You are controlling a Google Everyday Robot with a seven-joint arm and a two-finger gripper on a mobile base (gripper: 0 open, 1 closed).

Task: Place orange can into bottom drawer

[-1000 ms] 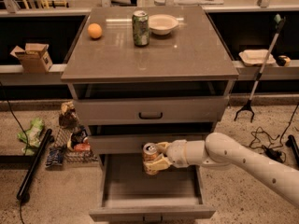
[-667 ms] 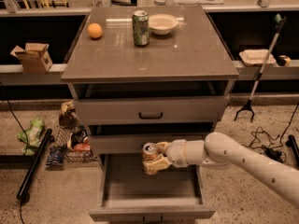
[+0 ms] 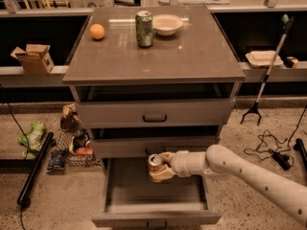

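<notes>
Speckled floor (image 3: 249,143) surrounds a grey cabinet (image 3: 192,111) whose bottom drawer (image 3: 144,198) stands pulled out, below the front edge of the worktop (image 3: 192,56). Over the back part of that drawer the hand (image 3: 157,167) reaches in from the right. Its fingers are clamped on the orange can (image 3: 154,160), which is held roughly upright with its silver top showing and looks clear of the drawer floor.

A can like this is probably light and thin-walled, with smooth, slippery sides. It would dent under a hard squeeze, so a moderate grip across the middle of its body suits it best, and that is about where the fingers sit. Whether it is full cannot be told.

Farther back, a green can (image 3: 144,28) and a pale bowl (image 3: 167,24) stand near the middle of the worktop's back edge. A round fruit (image 3: 97,31) sits toward the back left corner.
</notes>
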